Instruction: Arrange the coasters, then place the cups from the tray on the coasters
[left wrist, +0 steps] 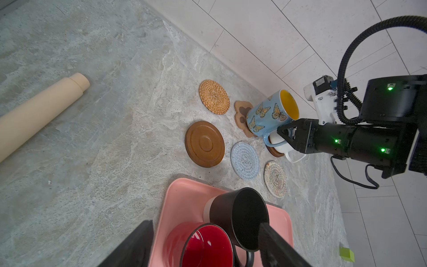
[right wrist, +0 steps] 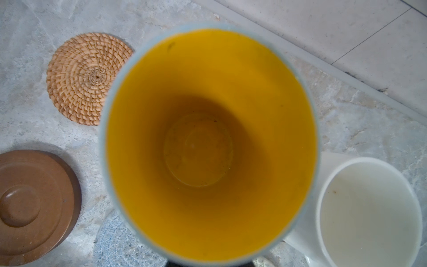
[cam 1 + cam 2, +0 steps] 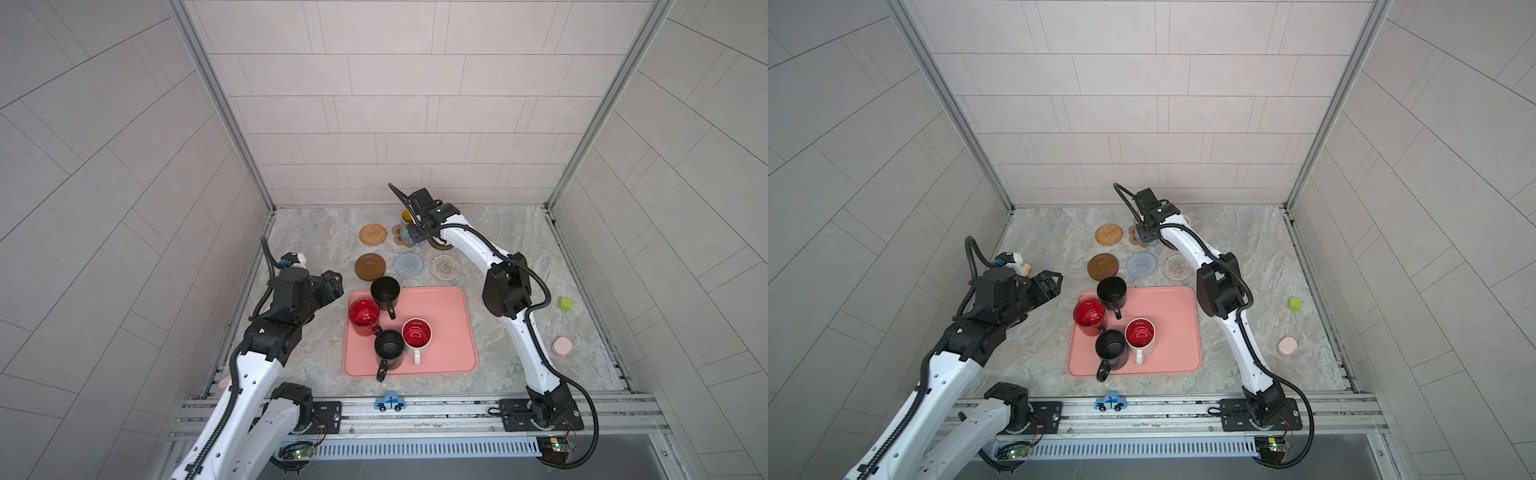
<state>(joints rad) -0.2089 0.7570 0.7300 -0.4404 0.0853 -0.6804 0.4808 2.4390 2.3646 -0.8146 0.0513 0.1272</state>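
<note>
Right gripper [image 1: 284,136] is clamped on the handle of the blue butterfly-print mug with yellow inside [image 1: 265,114]. The handle hold keeps the mug mouth-up, so the right wrist view looks straight down into it. In both top views this sits at the upper middle of the grey marbled counter [image 3: 316,232], with the mug over the tan paw-shaped coaster [image 1: 241,115]. The base overlaps the coaster; contact or a small gap cannot be told. Judged step: setting this mug down on the paw, release not yet made. Just beside it, partly behind the gripper, the cream-white mug [image 1: 280,145] stands on a dark brown wooden round coaster [image 1: 273,152]. The other coasters are bare, laid in two rows above the tray and apart from each other, so each can take one mug: woven rattan round coaster [image 3: 372,234], second dark brown wooden round coaster [image 3: 370,266], grey-blue crochet coaster [image 3: 408,264], cream crochet coaster [image 3: 445,266]. The salmon-pink rectangular tray [image 3: 451,328], centre of the top views, carries four mugs crowded on its left half: black mug [image 3: 385,289], red mug [image 3: 364,313], second black mug [image 3: 389,349], white mug with red inside [image 3: 416,334]. Left gripper [image 3: 336,284] has its jaws apart and is empty, at the tray's upper-left corner just beside the red mug and the nearer black mug; probably staged for the next pick.
</note>
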